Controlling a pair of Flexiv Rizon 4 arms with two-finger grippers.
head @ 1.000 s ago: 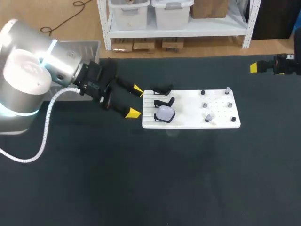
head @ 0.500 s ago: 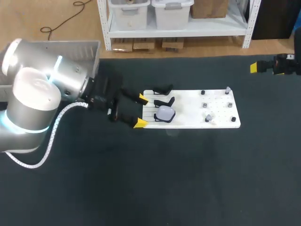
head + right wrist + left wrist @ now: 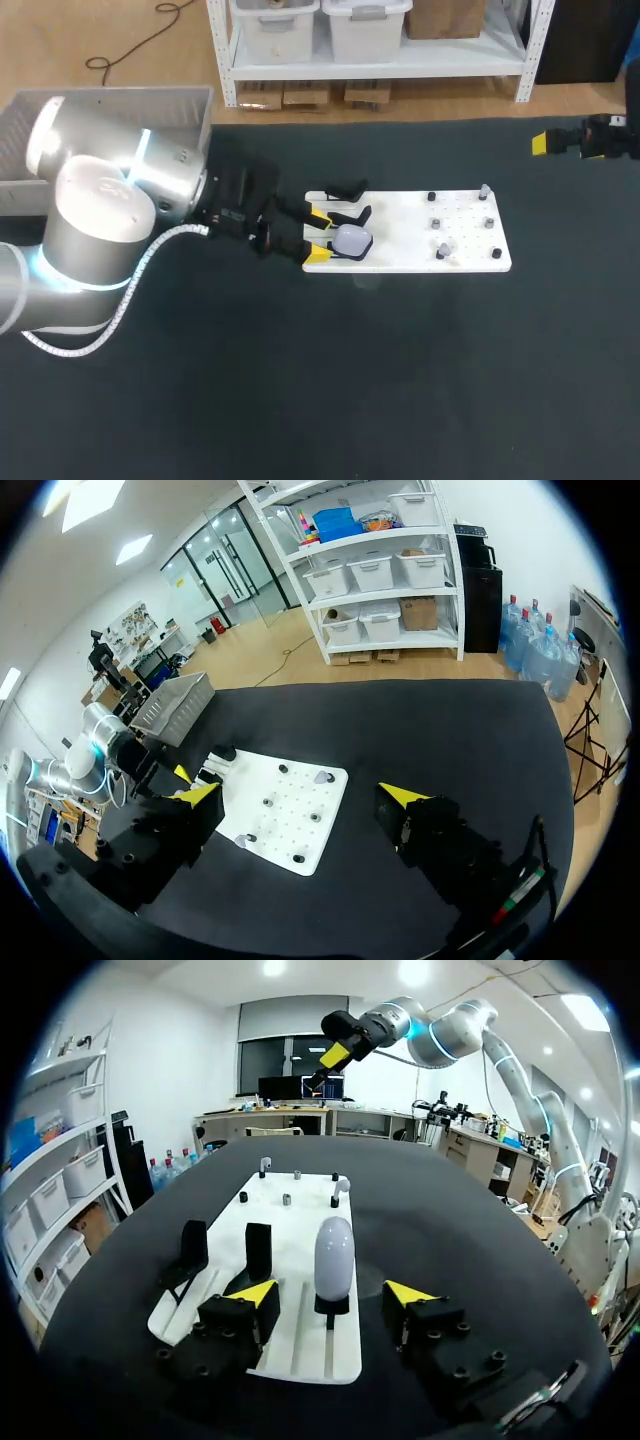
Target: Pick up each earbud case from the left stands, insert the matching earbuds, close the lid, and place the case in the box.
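A pale lavender earbud case (image 3: pixel 352 240) stands on the nearest black stand at the left end of the white board (image 3: pixel 470 262). My left gripper (image 3: pixel 319 238) is at that end, open, one yellow tip on each side of the case. In the left wrist view the case (image 3: pixel 334 1256) rises just ahead of the left gripper (image 3: pixel 333 1295), with a gap to each finger. Small earbuds (image 3: pixel 442 250) sit on pegs on the board's right half. My right gripper (image 3: pixel 560 142) hangs open out beyond the board's far right corner, holding nothing; the right wrist view shows the right gripper (image 3: pixel 300 795) well above the table.
Two empty black stands (image 3: pixel 350 214) sit behind the case. A grey mesh box (image 3: pixel 180 100) is at the far left corner, partly behind my left arm, and the box (image 3: pixel 170 705) also shows in the right wrist view. Dark tabletop surrounds the board.
My left arm has moved right to the board's left end, so its fingers now flank the case, and they stand closer together. The right arm has not moved.
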